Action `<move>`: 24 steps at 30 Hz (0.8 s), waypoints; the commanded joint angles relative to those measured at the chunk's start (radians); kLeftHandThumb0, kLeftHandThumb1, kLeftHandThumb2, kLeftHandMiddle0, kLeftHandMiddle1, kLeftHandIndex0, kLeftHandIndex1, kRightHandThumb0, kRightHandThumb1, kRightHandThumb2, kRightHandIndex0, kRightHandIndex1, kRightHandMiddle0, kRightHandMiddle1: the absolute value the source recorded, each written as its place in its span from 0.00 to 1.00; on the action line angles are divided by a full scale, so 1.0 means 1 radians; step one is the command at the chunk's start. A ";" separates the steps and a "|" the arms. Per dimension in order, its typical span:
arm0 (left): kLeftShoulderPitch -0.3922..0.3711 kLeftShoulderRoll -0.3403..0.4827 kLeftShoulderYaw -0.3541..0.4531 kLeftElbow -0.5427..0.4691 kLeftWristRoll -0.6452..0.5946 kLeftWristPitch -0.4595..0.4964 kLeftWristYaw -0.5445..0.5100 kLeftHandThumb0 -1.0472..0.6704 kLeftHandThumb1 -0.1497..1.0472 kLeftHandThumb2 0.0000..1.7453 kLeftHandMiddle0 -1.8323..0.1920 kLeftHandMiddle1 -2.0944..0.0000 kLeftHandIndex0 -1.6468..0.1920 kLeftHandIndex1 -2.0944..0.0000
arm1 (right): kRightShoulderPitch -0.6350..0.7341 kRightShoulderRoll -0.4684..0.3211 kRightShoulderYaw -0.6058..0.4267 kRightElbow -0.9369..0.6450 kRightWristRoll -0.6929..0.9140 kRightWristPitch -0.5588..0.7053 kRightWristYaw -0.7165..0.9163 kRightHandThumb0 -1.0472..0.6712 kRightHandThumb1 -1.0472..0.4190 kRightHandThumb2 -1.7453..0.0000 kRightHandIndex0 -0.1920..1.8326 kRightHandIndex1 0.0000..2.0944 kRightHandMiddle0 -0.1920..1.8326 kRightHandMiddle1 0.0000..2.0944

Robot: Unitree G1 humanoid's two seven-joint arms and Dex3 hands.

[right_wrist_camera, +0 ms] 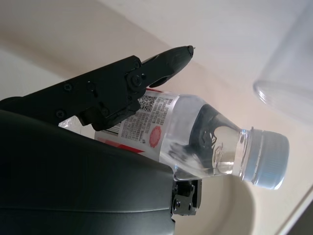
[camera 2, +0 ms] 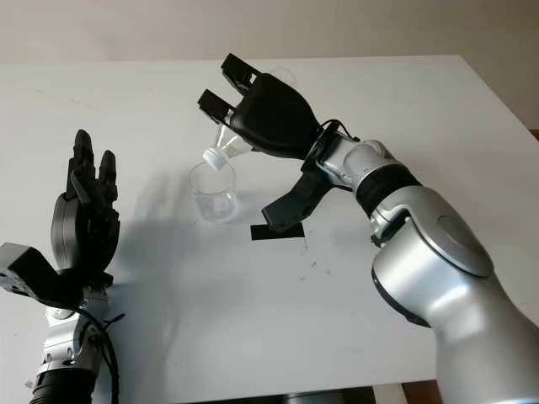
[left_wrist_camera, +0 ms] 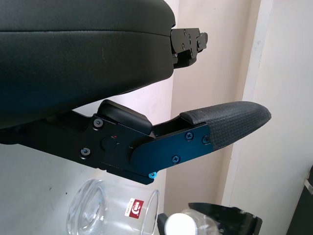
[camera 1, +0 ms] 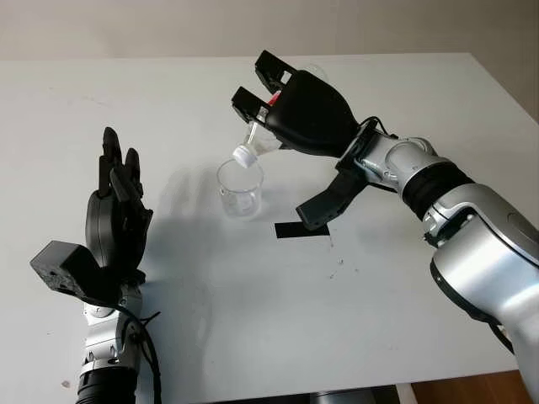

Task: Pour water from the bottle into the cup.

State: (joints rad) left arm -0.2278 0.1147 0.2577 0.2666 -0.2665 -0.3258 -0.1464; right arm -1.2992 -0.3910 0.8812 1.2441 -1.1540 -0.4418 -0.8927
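Nearest the head camera, the left hand (camera 1: 118,210) stands raised at the table's near left corner, well to the left of the clear round plastic cup (camera 1: 240,188). It is open, holds nothing, and points away from the robot, its black shell carried on a silver forearm wrapped with cable. From the left wrist view the cup (left_wrist_camera: 110,213) appears beyond that hand's textured fingertip, with a red mark showing through its wall.

On the other side of the cup, the right hand (camera 1: 290,105) grips the small clear plastic water bottle (camera 1: 257,145). Black fingers (right_wrist_camera: 142,73) wrap over the bottle's printed white and red label, and the wrist camera hangs below. The bottle (right_wrist_camera: 195,134) is tipped steeply, neck down, so that its white cap (camera 1: 243,155) sits just over the cup's far rim. That cap (right_wrist_camera: 266,159) is on the neck in the right wrist view, and water with an air bubble fills the shoulder behind it. I cannot tell whether the cap touches the rim.

The cup stands upright on the white table (camera 1: 253,320), roughly at its middle, and looks empty. Just right of the cup and slightly nearer the robot, a black rectangular strip of tape (camera 1: 290,230) lies flat on the tabletop. A few small dark specks (camera 1: 339,263) dot the surface on the robot's side of the tape.
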 commanded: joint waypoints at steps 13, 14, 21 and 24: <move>0.030 -0.004 0.001 0.003 0.000 0.002 -0.003 0.07 1.00 0.44 1.00 0.86 0.95 1.00 | 0.074 0.000 -0.345 -0.037 0.440 -0.193 0.301 0.54 0.00 0.94 0.60 1.00 0.45 1.00; 0.029 -0.004 0.002 0.005 0.000 0.003 -0.004 0.07 1.00 0.43 1.00 0.86 0.95 1.00 | 0.079 0.000 -0.361 -0.045 0.457 -0.190 0.320 0.53 0.00 0.94 0.60 1.00 0.45 1.00; 0.029 -0.007 0.000 -0.009 0.004 0.012 0.005 0.07 1.00 0.43 1.00 0.87 0.95 1.00 | 0.148 0.040 -0.559 -0.113 0.725 -0.175 0.611 0.53 0.00 0.90 0.63 1.00 0.45 1.00; 0.031 -0.005 -0.001 -0.013 0.005 0.015 0.006 0.07 1.00 0.44 1.00 0.88 0.95 1.00 | 0.177 0.045 -0.604 -0.160 0.781 -0.153 0.693 0.52 0.00 0.90 0.63 1.00 0.45 1.00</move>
State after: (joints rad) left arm -0.2215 0.1143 0.2570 0.2571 -0.2661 -0.3145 -0.1414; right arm -1.1305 -0.3482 0.3044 1.1197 -0.3951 -0.6021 -0.2163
